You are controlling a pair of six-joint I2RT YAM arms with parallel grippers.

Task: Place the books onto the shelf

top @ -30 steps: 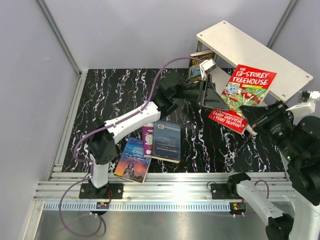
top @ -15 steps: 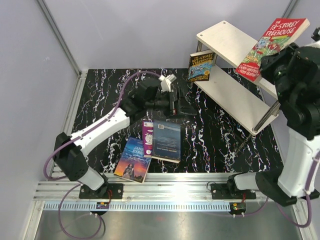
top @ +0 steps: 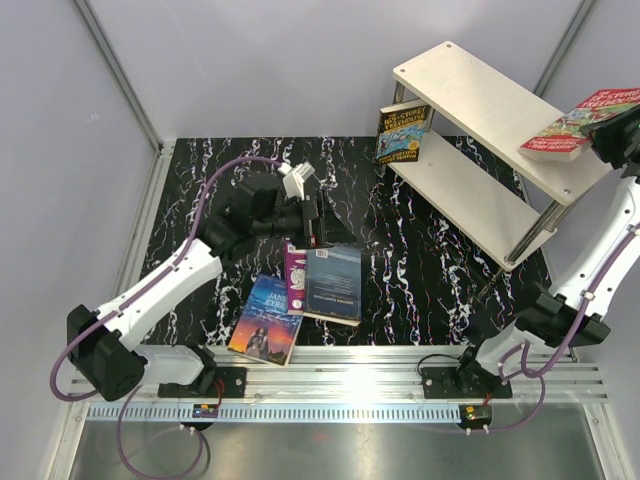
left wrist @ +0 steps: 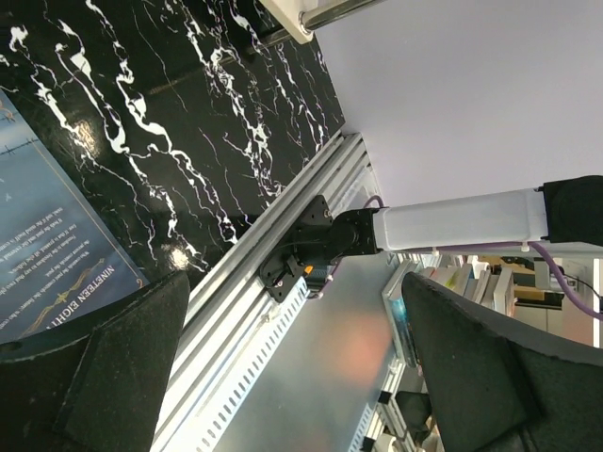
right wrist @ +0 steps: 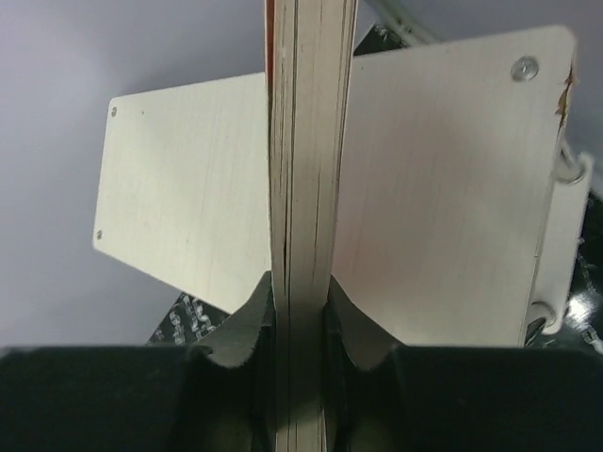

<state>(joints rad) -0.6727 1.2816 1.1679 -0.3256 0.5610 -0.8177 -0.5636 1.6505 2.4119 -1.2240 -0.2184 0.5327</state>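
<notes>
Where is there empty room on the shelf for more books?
The top board is bare from its left end to the red book, which the right gripper holds at its right end. The lower board is bare right of the blue-yellow book standing at its left end. It is crowded at the table's near left, where three books overlap.
</notes>
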